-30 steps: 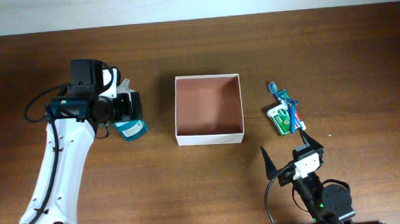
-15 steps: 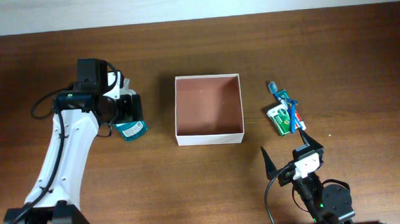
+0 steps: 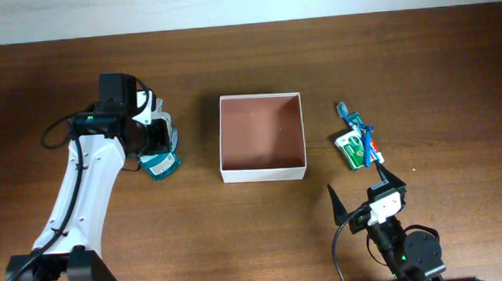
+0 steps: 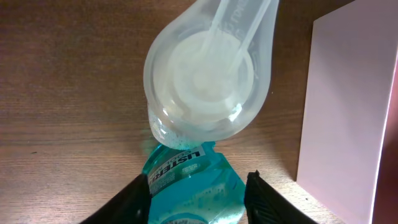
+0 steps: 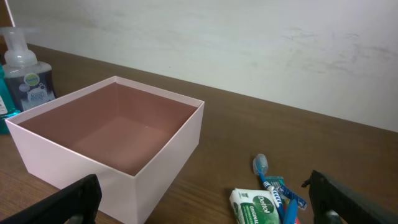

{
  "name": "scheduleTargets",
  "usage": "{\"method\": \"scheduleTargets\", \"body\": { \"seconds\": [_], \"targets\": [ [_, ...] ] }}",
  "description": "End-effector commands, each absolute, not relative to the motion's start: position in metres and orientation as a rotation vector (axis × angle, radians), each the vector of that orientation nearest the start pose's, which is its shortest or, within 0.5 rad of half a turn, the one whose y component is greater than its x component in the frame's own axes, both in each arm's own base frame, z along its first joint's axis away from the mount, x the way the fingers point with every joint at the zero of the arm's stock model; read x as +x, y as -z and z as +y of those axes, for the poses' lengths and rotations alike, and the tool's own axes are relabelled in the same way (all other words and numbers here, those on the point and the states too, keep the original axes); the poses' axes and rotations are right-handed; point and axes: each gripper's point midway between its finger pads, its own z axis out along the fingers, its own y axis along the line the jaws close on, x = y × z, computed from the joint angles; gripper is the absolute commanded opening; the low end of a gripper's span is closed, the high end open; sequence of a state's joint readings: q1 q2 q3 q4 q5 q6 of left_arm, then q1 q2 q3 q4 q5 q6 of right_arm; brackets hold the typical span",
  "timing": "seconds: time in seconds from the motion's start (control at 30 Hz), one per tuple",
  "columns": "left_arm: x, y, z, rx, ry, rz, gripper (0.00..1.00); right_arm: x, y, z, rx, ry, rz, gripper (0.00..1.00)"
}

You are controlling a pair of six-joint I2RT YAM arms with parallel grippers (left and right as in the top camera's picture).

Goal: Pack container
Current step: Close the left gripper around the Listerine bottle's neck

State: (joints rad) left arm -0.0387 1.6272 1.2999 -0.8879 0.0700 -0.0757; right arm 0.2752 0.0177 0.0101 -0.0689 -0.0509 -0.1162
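The container (image 3: 264, 172) is a square white-walled box with a pinkish-brown inside, at the table's middle; it also shows as container (image 5: 163, 177) and as a pale wall (image 4: 348, 106). To its left lies a teal mouthwash bottle (image 3: 159, 166). My left gripper (image 3: 155, 152) is over it. In the left wrist view both black fingers are at the sides of the mouthwash bottle (image 4: 193, 180), with the left gripper (image 4: 196, 199) still closing on it. My right gripper (image 3: 363, 190) stands wide open near the front edge, with nothing between the jaws of the right gripper (image 5: 208, 202).
A clear pump bottle (image 4: 208, 74) stands just beyond the mouthwash, also visible as pump bottle (image 5: 28, 78). Right of the box lie a green soap pack (image 3: 351, 148), a blue toothbrush and a blue razor (image 3: 360, 133), seen again as soap pack (image 5: 258, 208), toothbrush and razor (image 5: 273, 183).
My left gripper's jaws have closed in from wide open around the mouthwash bottle, which shifted slightly left. The right arm has not moved.
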Motion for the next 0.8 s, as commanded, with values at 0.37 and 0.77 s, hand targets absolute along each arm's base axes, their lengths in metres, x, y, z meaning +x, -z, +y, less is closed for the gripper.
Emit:
{"method": "scheduleTargets", "body": {
  "seconds": [0.37, 0.77],
  "targets": [
    [0.369, -0.13, -0.013, -0.099, 0.034, 2.786, 0.47, 0.235, -0.154, 0.074, -0.359, -0.156, 1.618, 0.99],
    [0.371, -0.133, 0.012, -0.338, -0.128, 2.737, 0.48, 0.235, -0.154, 0.074, -0.359, -0.156, 1.618, 0.99]
  ]
}}
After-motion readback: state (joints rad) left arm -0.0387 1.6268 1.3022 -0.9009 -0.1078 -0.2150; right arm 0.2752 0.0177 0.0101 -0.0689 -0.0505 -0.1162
